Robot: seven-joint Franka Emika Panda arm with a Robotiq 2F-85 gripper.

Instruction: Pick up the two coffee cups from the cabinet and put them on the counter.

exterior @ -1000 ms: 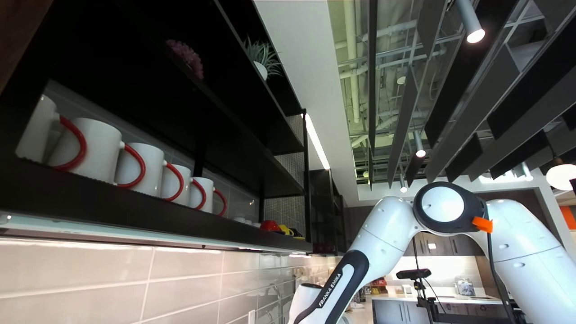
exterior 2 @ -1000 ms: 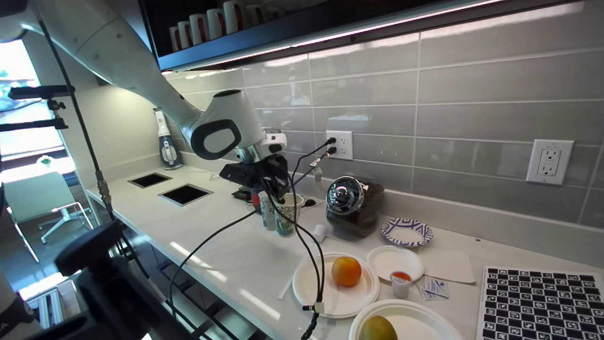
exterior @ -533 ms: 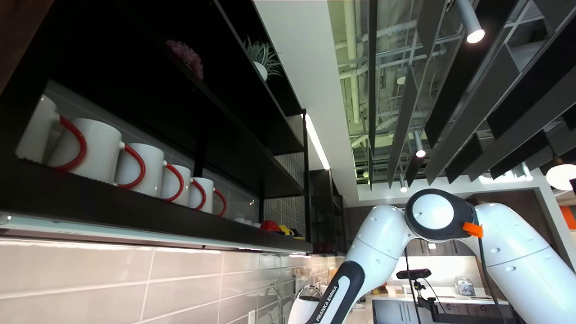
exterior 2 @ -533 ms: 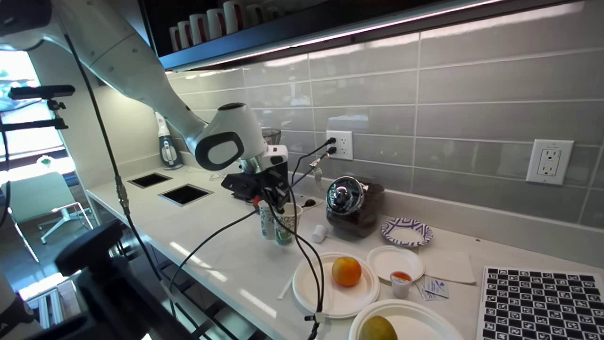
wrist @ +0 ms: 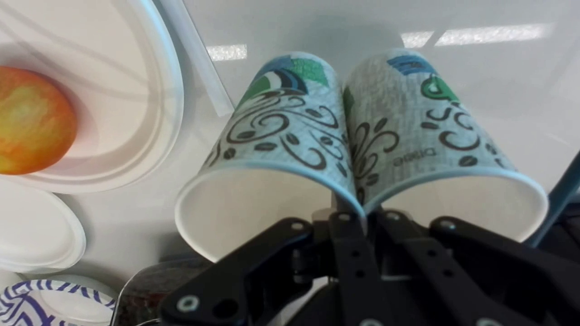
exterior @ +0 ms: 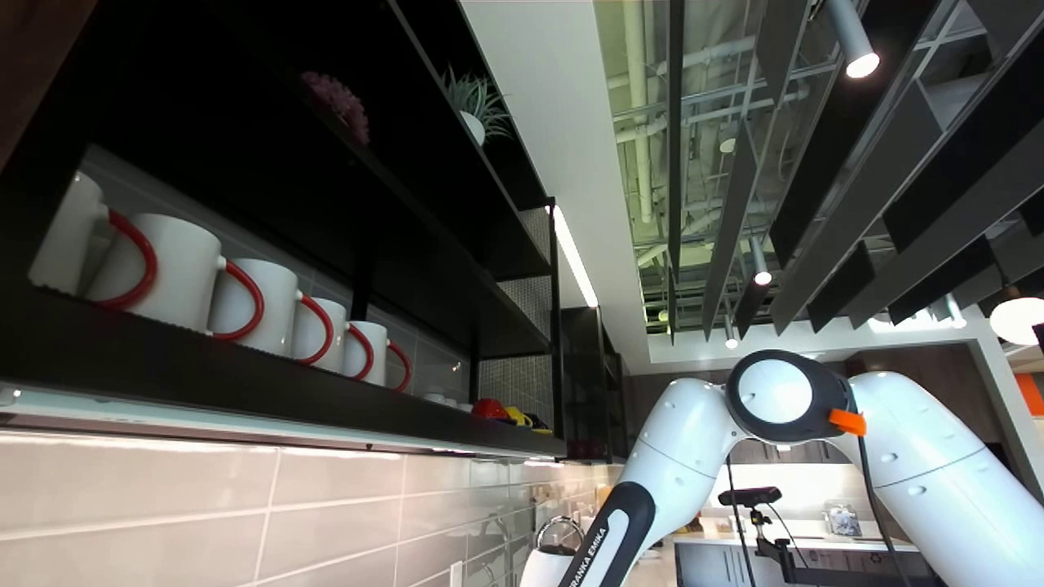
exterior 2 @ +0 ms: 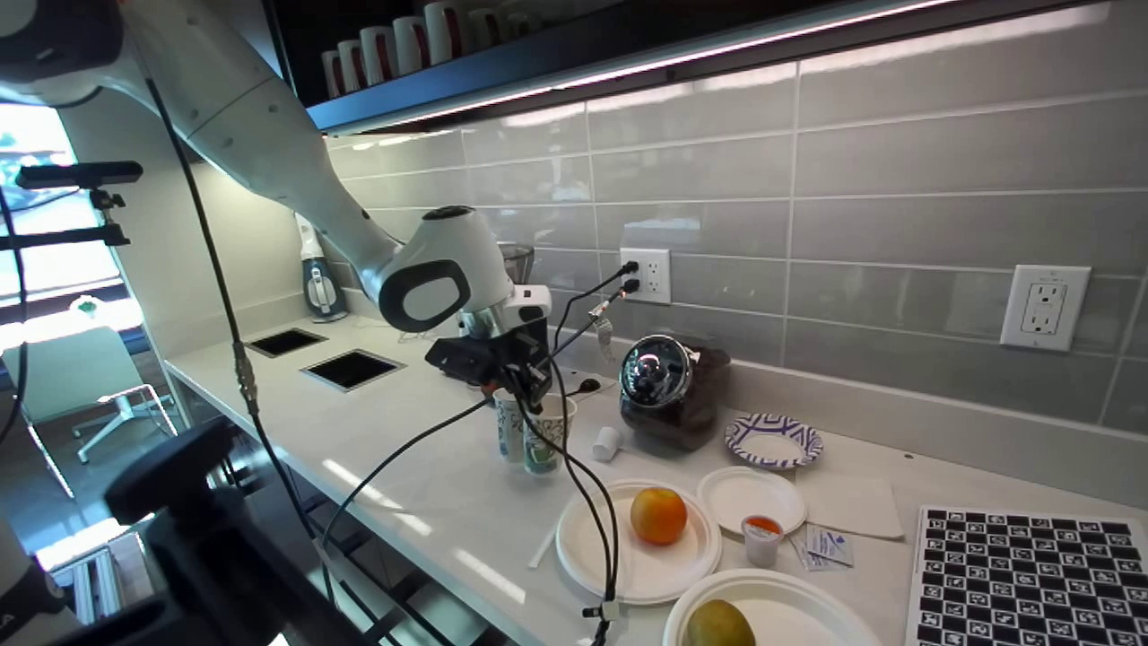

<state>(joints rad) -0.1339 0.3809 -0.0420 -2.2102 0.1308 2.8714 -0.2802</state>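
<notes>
Two pale paper coffee cups stand side by side, rims touching: one (wrist: 290, 131) on the left and one (wrist: 408, 136) on the right in the wrist view. They also show in an exterior view, the nearer cup (exterior 2: 543, 444) partly covering the farther cup (exterior 2: 509, 431). My gripper (wrist: 366, 219) is shut on both rims where they meet, one finger inside each cup. It points down over them in an exterior view (exterior 2: 529, 388). The cups are upright over the white counter (exterior 2: 475, 502); I cannot tell whether their bases touch it. The dark cabinet (exterior: 310, 403) is above.
White mugs (exterior: 175, 269) with red handles line the shelf. An orange fruit (exterior 2: 658, 516) lies on a white plate (exterior 2: 574, 556). A dark canister with a chrome lid (exterior 2: 656, 372) stands near the wall. Black cables (exterior 2: 583, 467) hang in front of the cups. A small white cup (exterior 2: 607, 442) lies nearby.
The arm and gripper have moved down and slightly toward the canister side in an exterior view. Both cups have come down with the gripper.
</notes>
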